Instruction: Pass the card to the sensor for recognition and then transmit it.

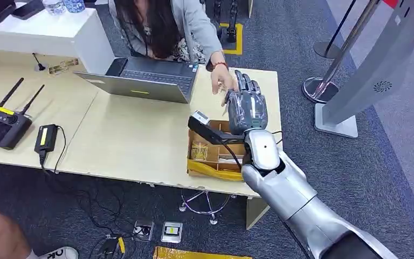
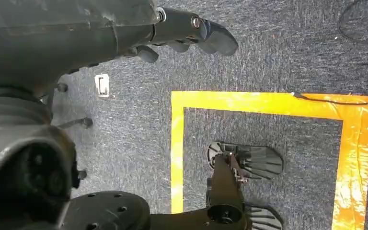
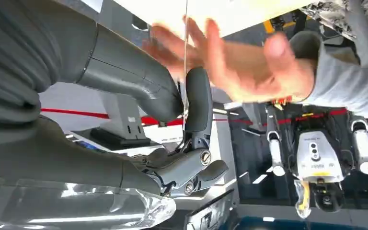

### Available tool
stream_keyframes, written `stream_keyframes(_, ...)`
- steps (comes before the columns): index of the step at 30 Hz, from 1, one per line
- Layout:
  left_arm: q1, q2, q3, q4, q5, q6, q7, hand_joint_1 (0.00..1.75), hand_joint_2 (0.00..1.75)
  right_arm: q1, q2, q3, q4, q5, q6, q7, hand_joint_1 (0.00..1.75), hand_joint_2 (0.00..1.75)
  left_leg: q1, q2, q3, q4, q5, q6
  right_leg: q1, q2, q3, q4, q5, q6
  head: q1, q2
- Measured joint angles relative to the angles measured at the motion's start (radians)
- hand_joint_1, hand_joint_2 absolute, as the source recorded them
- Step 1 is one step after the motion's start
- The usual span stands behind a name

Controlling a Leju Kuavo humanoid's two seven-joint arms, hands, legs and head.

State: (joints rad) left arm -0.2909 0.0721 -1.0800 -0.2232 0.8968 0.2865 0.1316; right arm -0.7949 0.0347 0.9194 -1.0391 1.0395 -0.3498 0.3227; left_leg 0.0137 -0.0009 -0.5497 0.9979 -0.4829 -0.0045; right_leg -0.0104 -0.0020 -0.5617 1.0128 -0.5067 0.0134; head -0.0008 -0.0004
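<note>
The robot's right hand [image 1: 246,109] is raised above the far right corner of the table [image 1: 129,145], fingers pointing up and away, just beyond the open cardboard box [image 1: 214,156] that sits at the table's near right edge. In the right wrist view a thin, pale card [image 3: 186,57] is seen edge-on, pinched between the thick grey thumb [image 3: 139,91] and a darker finger [image 3: 198,103]; the other fingers are loosely curled. A person's hand [image 1: 221,81] reaches across from the far side of the table, next to the open laptop [image 1: 145,78], and in the wrist view its spread fingers lie right around the upper end of the card, though motion blur makes it hard to say whether they have closed on it yet. This looks like the hand-over step: the card is offered up and the recipient is arriving. A small white and black device [image 1: 199,118] juts from the right wrist over the box's far left corner and may be the sensor. The next move calls for holding the arm steady until the person has a firm grip, then easing thumb and finger apart so the card slips free without bending. The left hand [image 2: 182,33] hangs over the carpet, holding nothing, with fingers open.
</note>
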Motion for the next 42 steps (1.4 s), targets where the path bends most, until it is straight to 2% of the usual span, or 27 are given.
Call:
stream_keyframes(10, -0.001, 0.0, 0.0, 0.0, -0.002, 0.0, 0.0, 0.0, 0.0, -0.003, 0.005, 0.0, 0.028, 0.009, -0.01, 0.006, 1.75, 1.75, 0.0, 0.0, 0.0, 0.0, 0.0, 0.0, 0.0, 0.0, 0.0, 0.0, 0.0, 0.0, 0.0, 0.0)
stream_keyframes(11, -0.001, 0.0, 0.0, 0.0, -0.001, 0.0, 0.0, 0.0, 0.0, -0.003, 0.005, 0.0, 0.031, 0.017, -0.013, 0.006, 0.0, 1.75, 0.0, 0.0, 0.0, 0.0, 0.0, 0.0, 0.0, 0.0, 0.0, 0.0, 0.0, 0.0, 0.0, 0.0)
stream_keyframes(12, -0.001, 0.0, 0.0, 0.0, 0.001, 0.0, -0.001, 0.0, 0.0, -0.003, 0.007, 0.0, 0.033, 0.021, -0.016, 0.006, 0.0, 0.0, 0.0, 0.0, 0.0, 0.0, 0.0, 0.0, 0.0, 0.0, 0.0, 0.0, 0.0, 0.0, 0.0, 0.0)
stream_keyframes(16, 0.0, 0.0, 0.0, 0.0, 0.002, 0.002, -0.001, 0.0, 0.0, -0.006, 0.012, 0.002, 0.044, 0.095, -0.041, 0.03, 0.0, 0.0, 0.0, 0.0, 0.0, 0.0, 0.0, 0.0, 0.0, 0.0, 0.0, 0.0, 0.0, 0.0, 0.0, 0.0)
stream_keyframes(21, 0.0, 0.0, 0.0, 0.0, 0.004, 0.002, -0.001, 0.0, 0.0, -0.008, 0.017, 0.002, 0.055, 0.091, -0.028, 0.005, 0.0, 0.0, 0.0, 0.0, 0.0, 0.0, 0.0, 0.0, 0.0, 0.0, 0.0, 0.0, 0.0, 0.0, 0.0, 0.0)
stream_keyframes(27, 0.0, 0.0, 0.0, 0.0, 0.007, 0.002, -0.001, 0.0, 0.0, -0.008, 0.019, 0.003, 0.067, 0.055, -0.079, -0.023, 0.0, 0.0, 0.0, 0.0, 0.0, 0.0, 0.0, 0.0, 0.0, 0.0, 0.0, 0.0, 0.0, 0.0, 0.0, 0.0)
stream_keyframes(31, 0.0, 0.0, 0.0, 0.0, 0.007, 0.0, -0.001, 0.0, 0.0, -0.008, 0.012, -0.003, 0.076, 0.013, -0.076, -0.019, 0.0, 0.0, 0.0, 0.0, 0.0, 0.0, 0.0, 0.0, 0.0, 0.0, 0.0, 0.0, 0.0, 0.0, 0.0, 0.0)
stream_keyframes(37, 0.01, 0.002, 0.0, 0.0, 0.013, 0.0, -0.005, 0.0, 0.0, -0.009, -0.077, -0.052, 0.077, -0.044, -0.06, 0.02, 0.0, 0.0, -0.001, 0.0, 0.0, 0.001, 0.0, 0.0, -0.001, -0.001, 0.0, 0.0, 0.0, 0.0, 0.0, 0.0)
stream_keyframes(40, 0.017, 0.005, 0.0, 0.0, 0.018, 0.001, -0.005, 0.0, 0.0, -0.009, -0.145, -0.097, 0.078, -0.126, -0.033, 0.021, 0.0, 0.0, -0.001, 0.0, 0.0, 0.001, 0.0, 0.0, -0.001, -0.001, 0.0, 0.0, 0.0, 0.0, 0.0, 0.0)
stream_keyframes(42, 0.02, 0.008, 0.0, 0.0, 0.023, 0.003, -0.01, 0.0, 0.0, -0.011, -0.192, -0.135, 0.084, -0.237, 0.009, 0.002, 0.0, 0.0, -0.001, 0.0, 0.0, 0.001, 0.0, 0.0, -0.002, -0.001, 0.0, -0.001, 0.0, 0.0, 0.0, 0.0)
